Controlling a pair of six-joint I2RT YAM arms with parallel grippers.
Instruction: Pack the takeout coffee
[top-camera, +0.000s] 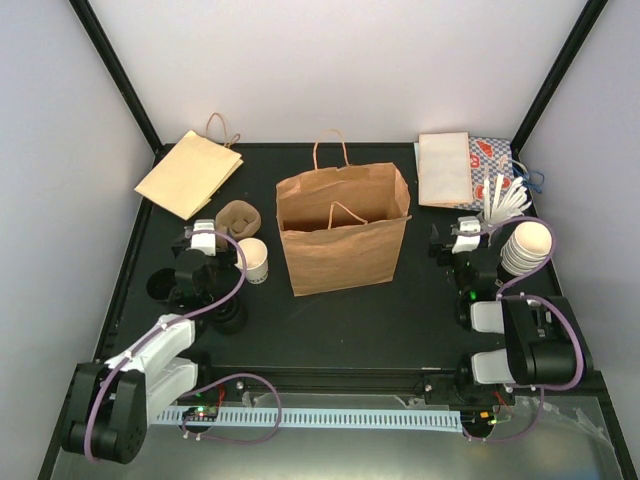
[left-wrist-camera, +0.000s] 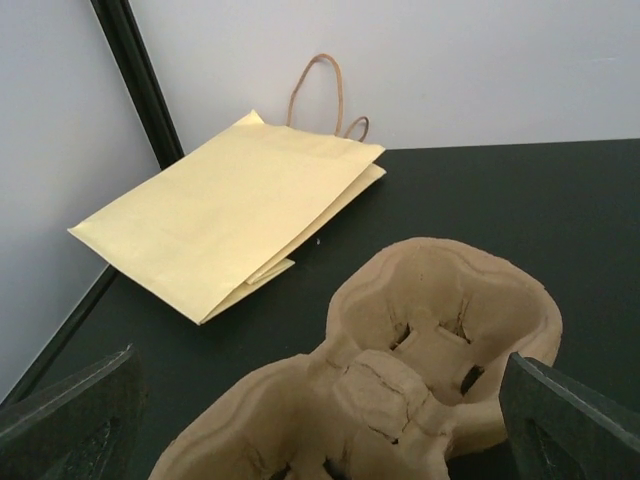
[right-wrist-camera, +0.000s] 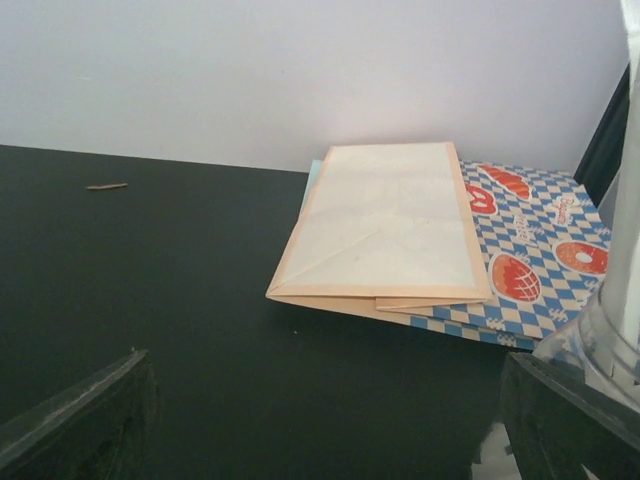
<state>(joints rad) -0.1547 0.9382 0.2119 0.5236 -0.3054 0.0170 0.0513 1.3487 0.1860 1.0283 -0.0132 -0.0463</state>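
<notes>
**Operator:** How far along does the packing look from where you sit?

**Spotter:** Going left to right: your left tool (top-camera: 203, 240) is spread wide with nothing between its fingers. In its wrist view the pulp cup carrier (left-wrist-camera: 400, 380) lies just ahead of it and partly between the fingers, with no cup in its pockets. The paper cup (top-camera: 254, 259) stands upright on the tabletop (top-camera: 400, 320) just to that tool's right, touching neither tool. A flat yellow bag (left-wrist-camera: 225, 220) lies beyond the carrier.

**Operator:** And the bag?

**Spotter:** The open brown bag (top-camera: 345, 245) stands upright between your two tools. I can't see its floor, so I can't tell what it holds. The cup and carrier you can see are outside it, so I judge the seating of the cup and the loading of the bag are left to do.

**Operator:** Right side?

**Spotter:** Your right tool (top-camera: 462, 236) is released and carries nothing. Ahead of it lie a folded paper bag (right-wrist-camera: 385, 230) on a checkered wrapper (right-wrist-camera: 540, 260); a stack of cups (top-camera: 527, 247) stands to its right.
</notes>
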